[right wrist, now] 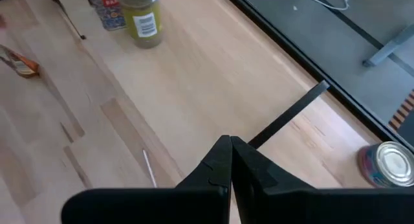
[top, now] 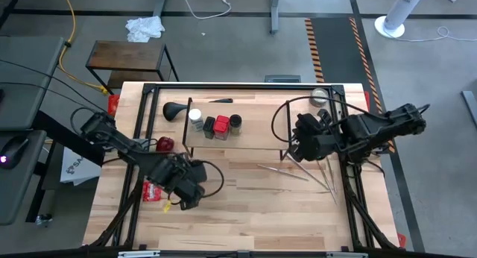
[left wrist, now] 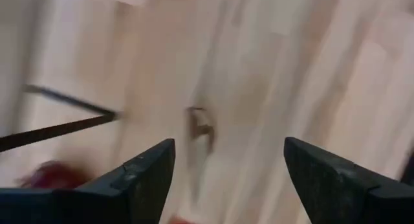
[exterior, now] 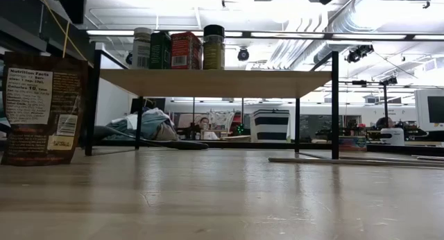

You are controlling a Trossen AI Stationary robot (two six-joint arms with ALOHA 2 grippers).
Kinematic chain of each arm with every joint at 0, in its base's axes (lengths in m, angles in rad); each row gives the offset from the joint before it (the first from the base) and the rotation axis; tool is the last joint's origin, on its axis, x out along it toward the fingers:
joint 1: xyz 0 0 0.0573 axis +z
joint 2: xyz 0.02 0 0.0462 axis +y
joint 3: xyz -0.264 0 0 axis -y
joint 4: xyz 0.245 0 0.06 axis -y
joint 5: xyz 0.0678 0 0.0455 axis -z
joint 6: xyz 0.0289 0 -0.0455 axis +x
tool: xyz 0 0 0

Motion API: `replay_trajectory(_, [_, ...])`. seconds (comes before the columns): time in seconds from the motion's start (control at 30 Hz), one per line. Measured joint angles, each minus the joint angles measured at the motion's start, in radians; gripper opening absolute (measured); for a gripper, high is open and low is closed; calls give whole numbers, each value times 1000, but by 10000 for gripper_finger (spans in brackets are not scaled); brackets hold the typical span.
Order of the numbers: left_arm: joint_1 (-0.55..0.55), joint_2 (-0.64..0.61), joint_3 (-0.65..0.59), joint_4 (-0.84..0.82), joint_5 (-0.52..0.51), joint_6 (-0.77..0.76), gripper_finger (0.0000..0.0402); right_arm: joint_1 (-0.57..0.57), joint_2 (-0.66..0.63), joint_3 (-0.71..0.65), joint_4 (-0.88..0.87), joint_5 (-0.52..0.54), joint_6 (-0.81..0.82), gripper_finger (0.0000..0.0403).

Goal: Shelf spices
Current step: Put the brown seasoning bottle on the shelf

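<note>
Right, four spice containers [top: 215,124] stand in a tight row on the shelf [top: 253,135], toward its left end. In the low view they read as a white-capped jar [exterior: 142,48], a dark green tin [exterior: 160,50], a red tin [exterior: 186,50] and a black-capped jar [exterior: 214,47], all upright and touching. These look light and rigid, likely slick-sided, and a tall narrow one would tip easily if knocked, so I'd pinch any of them across the body just below the cap. Off the shelf's left end, a brown spice packet [exterior: 41,108] stands on the tabletop [top: 246,213]; that one looks soft and crinkly, best taken by its upper edge. The left gripper [left wrist: 226,179] is well in front of the shelf's left end, fingers spread and empty over bare wood. The right gripper [right wrist: 230,160] hovers by the shelf's right end, clenched on nothing, well apart from the row.
</note>
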Motion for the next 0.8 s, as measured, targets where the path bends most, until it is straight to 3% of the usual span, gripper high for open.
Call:
replay_trajectory(0.17, [20, -64, -188, 129, 112, -42, 287, 31, 0, 0, -2, 19, 14, 0])
replay_trajectory(0.43, [16, -246, -355, 252, 66, -170, 287, 61, 0, 0, -5, 18, 53, 0])
replay_trajectory(0.67, [27, -219, -496, 351, 156, -94, 286, 66, 0, 0, -5, 18, 69, 0])
replay_trajectory(0.8, [40, -188, -525, 360, 87, -134, 278, 67, 0, 0, -5, 18, 90, 0])
